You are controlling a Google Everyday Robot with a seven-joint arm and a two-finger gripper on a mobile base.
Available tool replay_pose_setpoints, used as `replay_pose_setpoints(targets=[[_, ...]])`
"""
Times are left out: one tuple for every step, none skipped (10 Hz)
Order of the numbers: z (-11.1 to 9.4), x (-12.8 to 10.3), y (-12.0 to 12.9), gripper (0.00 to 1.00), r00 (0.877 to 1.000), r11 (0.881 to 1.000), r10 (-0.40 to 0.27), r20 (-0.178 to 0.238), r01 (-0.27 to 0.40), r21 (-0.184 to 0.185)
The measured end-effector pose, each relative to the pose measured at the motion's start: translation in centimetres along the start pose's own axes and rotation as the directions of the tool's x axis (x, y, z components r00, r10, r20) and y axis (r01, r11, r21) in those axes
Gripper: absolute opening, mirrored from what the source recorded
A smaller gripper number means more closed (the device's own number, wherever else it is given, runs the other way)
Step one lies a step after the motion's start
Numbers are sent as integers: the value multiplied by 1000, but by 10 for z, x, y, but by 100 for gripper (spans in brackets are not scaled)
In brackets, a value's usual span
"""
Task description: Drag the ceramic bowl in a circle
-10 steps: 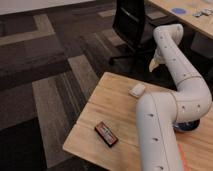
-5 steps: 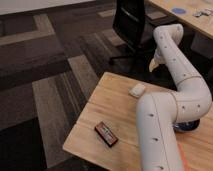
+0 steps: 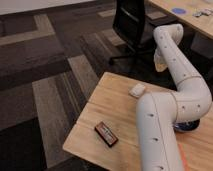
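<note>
Fingers closed, visible beside the white arm (image 3: 165, 120) w/ the rest of the gripper, which sits well above table height at approx 2 o'clock in view; can't tell if they hold anything. Carpet floor (image 3: 45, 75), dark w/ grey and tan stripe blocks, fills the left half and top. Wood table (image 3: 110, 100) runs from center to 5 o'clock. Arm snakes from 6 o'clock up to 1 o'clock, then back down. Black office chair (image 3: 131, 25) at 12 o'clock; second table (image 3: 175, 5) at 1 o'clock w/ a blue disc (image 3: 178, 10) on it. Ceramic bowl (image 3: 187, 126): only a dark blue rim sliver shows under the arm's bend, on the table near its right side. Dark red-edged flat box (image 3: 106, 134) at 7 o'clock on the table. Small white object (image 3: 137, 90) near the table's far edge, just beside the arm.
</note>
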Motion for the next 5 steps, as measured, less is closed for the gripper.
replay_pose_setpoints(targets=[[0, 0, 0, 32, 1000, 1000, 0, 0, 0, 0], [0, 0, 0, 48, 1000, 1000, 0, 0, 0, 0], [0, 0, 0, 56, 1000, 1000, 0, 0, 0, 0], [0, 0, 0, 70, 1000, 1000, 0, 0, 0, 0], [0, 0, 0, 72, 1000, 1000, 0, 0, 0, 0]])
